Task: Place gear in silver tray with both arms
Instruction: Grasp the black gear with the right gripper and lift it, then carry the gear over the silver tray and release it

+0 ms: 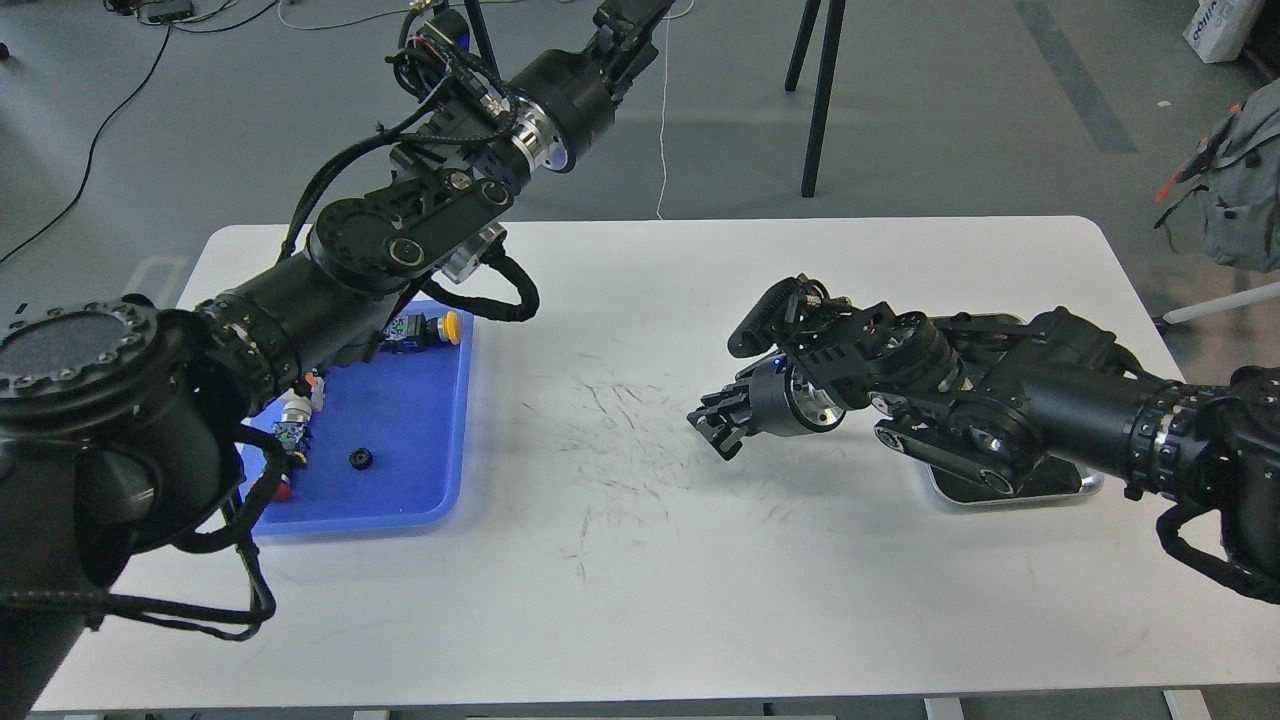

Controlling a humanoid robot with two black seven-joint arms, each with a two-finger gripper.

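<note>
A small black gear [361, 459] lies on the floor of the blue tray [440, 420] at the table's left. The silver tray [1062, 492] sits at the right, mostly hidden under my right arm; only its near rim shows. My right gripper [716, 427] hovers low over the middle of the table and points left, well away from the gear. Its dark fingers cannot be told apart, and nothing shows between them. My left arm reaches up and away over the blue tray. Its gripper [630, 14] is at the top edge of the view, partly cut off.
The blue tray also holds a yellow-capped part [450, 326] and several small parts [292, 425] near its left side. A black stand's legs [822, 95] rise from the floor beyond the table's far edge. A grey backpack [1240, 190] is off to the right.
</note>
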